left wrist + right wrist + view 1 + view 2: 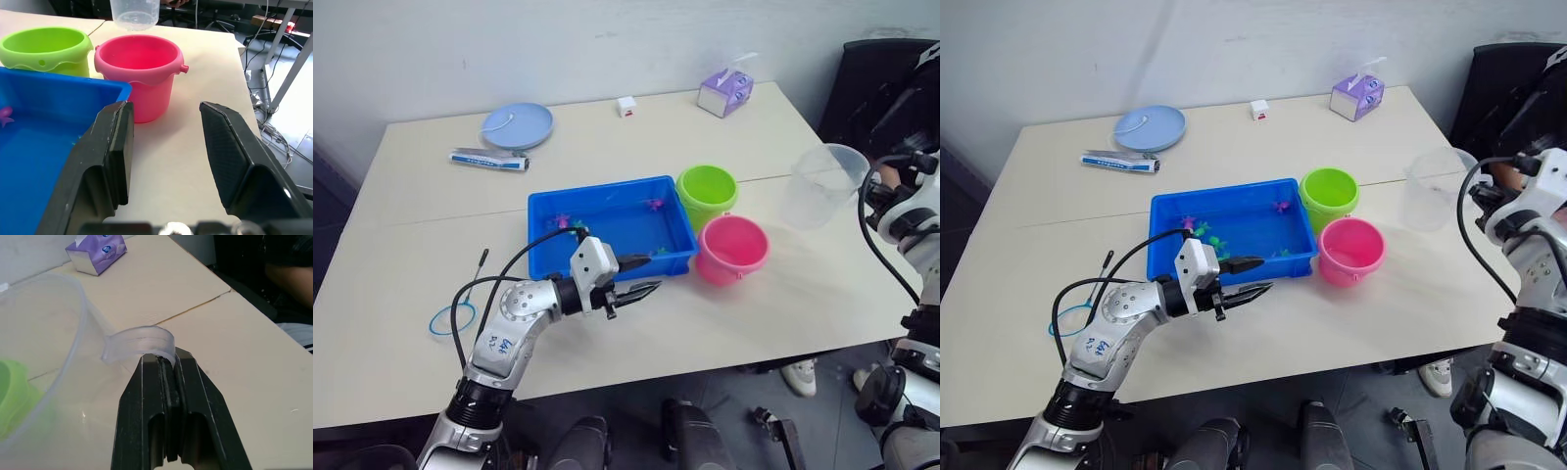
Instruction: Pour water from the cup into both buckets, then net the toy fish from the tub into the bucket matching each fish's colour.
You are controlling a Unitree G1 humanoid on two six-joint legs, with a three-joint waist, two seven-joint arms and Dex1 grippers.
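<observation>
plate (518, 125), tube (489, 160), tissue box (724, 92)

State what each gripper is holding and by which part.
The right gripper holds the clear cup by its handle. The left gripper is open and holds nothing.

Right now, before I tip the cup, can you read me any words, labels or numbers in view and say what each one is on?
Tube near the plate: dark print along it, too small to read.
Purple tissue box: a light oval mark on its side, blurred in the right wrist view, not readable.
Small white cube: a red mark, too small to read.
Left forearm shell: blue handwritten marks, not legible.
Cup, buckets, tub: no text visible.
</observation>
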